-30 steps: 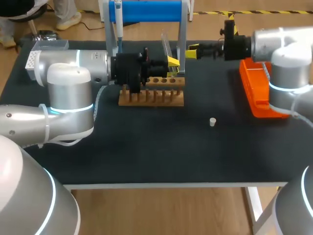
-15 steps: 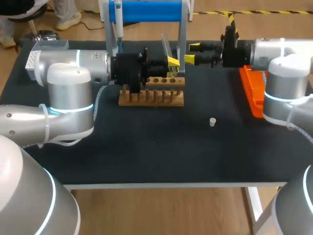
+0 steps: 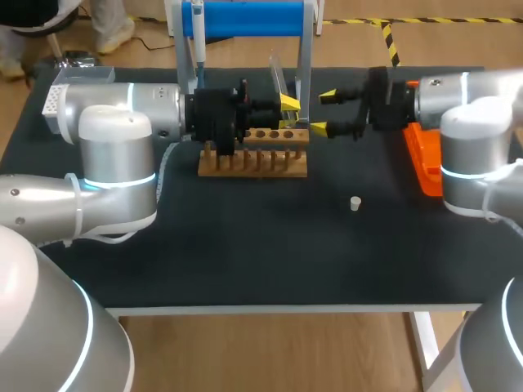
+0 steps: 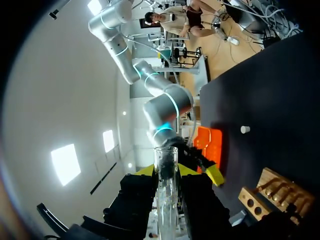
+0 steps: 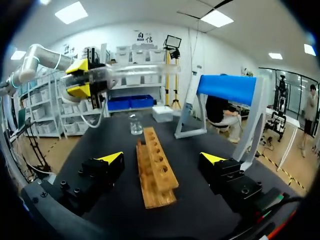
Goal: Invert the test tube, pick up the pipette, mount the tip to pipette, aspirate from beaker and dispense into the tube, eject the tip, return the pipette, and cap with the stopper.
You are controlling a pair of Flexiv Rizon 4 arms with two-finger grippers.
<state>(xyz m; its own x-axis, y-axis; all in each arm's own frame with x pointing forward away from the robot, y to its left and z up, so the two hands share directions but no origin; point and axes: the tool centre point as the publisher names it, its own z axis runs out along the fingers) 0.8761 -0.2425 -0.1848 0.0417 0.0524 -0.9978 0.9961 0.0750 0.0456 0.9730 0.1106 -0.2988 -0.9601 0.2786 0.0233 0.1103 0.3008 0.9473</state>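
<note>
Test tube [image 3: 279, 77] – clear glass – sits in the left jaws, clamped between the two yellow tips [image 3: 288, 102] and held above the far right part of the wooden rack [image 3: 253, 159], clear of its holes. The right wrist view shows the tube [image 5: 135, 74] lying roughly level rather than upright, its free length reaching out from the yellow tips [image 5: 80, 77] toward the blue stand [image 5: 230, 89]. In the left wrist view the tube [image 4: 166, 172] crosses between the fingers with its open rim at the outer end.

The left arm [image 3: 114, 139] comes in high over the counter [image 3: 245, 245] and ends just behind the rack. The right arm [image 3: 466, 122] comes in opposite it. The right jaws stand wide apart and hold nothing, with their yellow tips [image 3: 329, 95] just beside the rack's right end and near the tube, not touching it. From the right wrist the rack [image 5: 157, 170] runs straight ahead between the spread fingers [image 5: 112, 157], and a small glass beaker [image 5: 135, 125] stands just past its far end.

The pipette [image 3: 197, 33] hangs on the blue stand [image 3: 245, 18] at the back of the counter. The white stopper [image 3: 355, 203] lies alone on the dark surface, well apart from the rack – it also shows from the left wrist [image 4: 244, 129]. An orange tray [image 3: 421, 159] lies beside the right arm.
</note>
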